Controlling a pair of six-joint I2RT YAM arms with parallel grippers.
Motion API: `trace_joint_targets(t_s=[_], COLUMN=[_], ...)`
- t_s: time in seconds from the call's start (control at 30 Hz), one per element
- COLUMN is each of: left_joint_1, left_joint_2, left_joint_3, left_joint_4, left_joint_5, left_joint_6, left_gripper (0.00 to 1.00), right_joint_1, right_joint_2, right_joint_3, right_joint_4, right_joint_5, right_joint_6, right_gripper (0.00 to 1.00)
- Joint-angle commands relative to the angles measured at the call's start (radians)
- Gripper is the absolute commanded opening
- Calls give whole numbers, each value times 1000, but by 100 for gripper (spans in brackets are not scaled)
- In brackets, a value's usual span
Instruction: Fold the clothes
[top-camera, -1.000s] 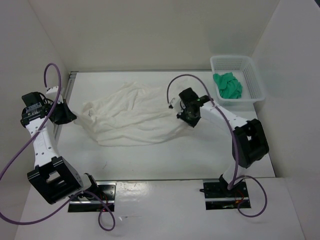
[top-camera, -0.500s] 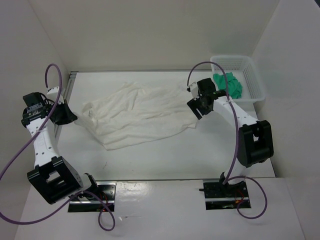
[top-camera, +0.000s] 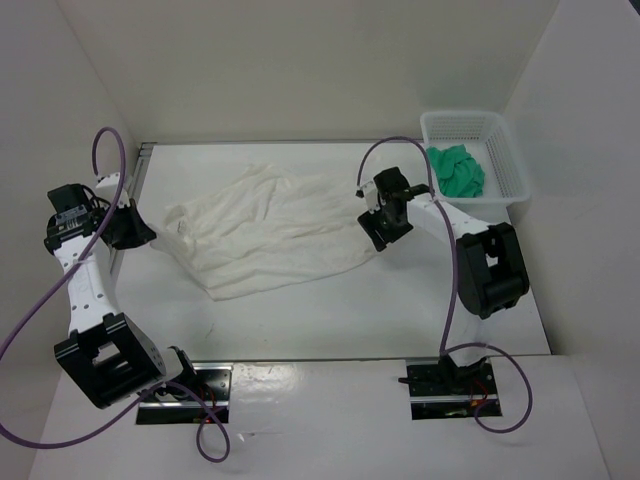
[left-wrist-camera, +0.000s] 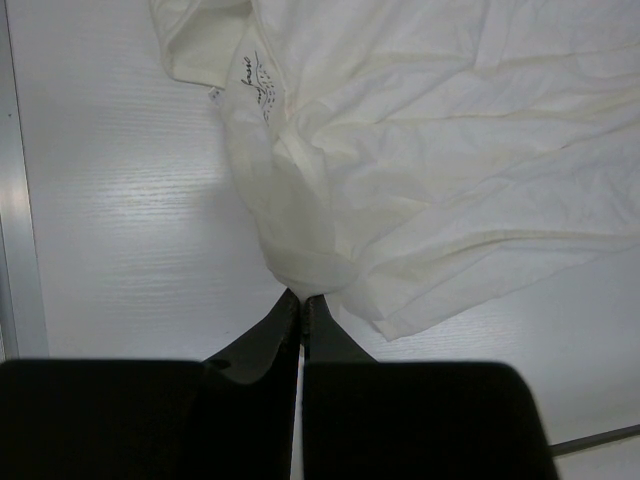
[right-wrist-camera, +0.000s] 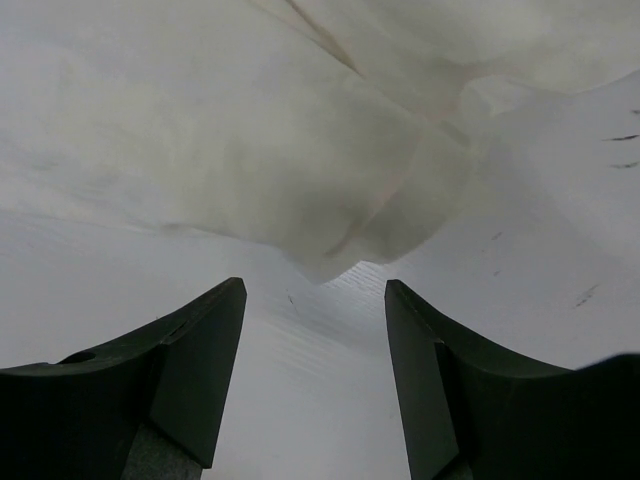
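Step in hand, as I read it: flattening the piece out, no fold made yet. Your left claw (left-wrist-camera: 300, 305) was pinched shut on a bunched edge of the large plain white garment of thin wrinkly fabric (top-camera: 275, 230), which lay crumpled on the white surface (top-camera: 400, 290), spread out ahead of that claw and running across to the other one. Your right claw (right-wrist-camera: 315, 300) was open and held nothing; a loose corner of the hem lay just ahead of its fingertips, not between them.

Next move, my guess: ease the right claw forward onto that corner, close, then pull away from the left claw to take out the slack.

Only the top view showed both arms and the small green cloth (top-camera: 455, 170) in the white mesh basket (top-camera: 505, 165), beyond and outboard of the right claw. Only the left wrist view showed the pinch itself and a printed neck label. Only the right wrist view showed the empty jaw gap.
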Motion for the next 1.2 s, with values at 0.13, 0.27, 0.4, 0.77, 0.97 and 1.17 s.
trace_joint_targets(t_s=[0.13,0.27,0.4,0.77,0.97,1.17], left_joint_1=[-3,-12,-12,-12,-12,-12], left_joint_2=[-28,-28,-28,-28,-28,-28], left_joint_3=[-5,-5,-5,-5,-5,-5], left_joint_4=[22,31,31,31,31,31], left_joint_5=[12,12,12,12,12,12], left_joint_6=[-9,-9,-9,-9,-9,-9], left_gripper=[0,0,0,0,0,0], right_joint_1=[-3,-3,-3,-3,-3,-3], right_joint_2=[39,57,57,88,106,107], right_joint_3=[20,20,20,41,72,95], right_joint_4=[25,34,56,76,85,85], right_joint_5=[17,56,85,171,171,194], right_joint_6=[135,146,155,187,207,216], right_gripper=[60,57,53,51,46,42])
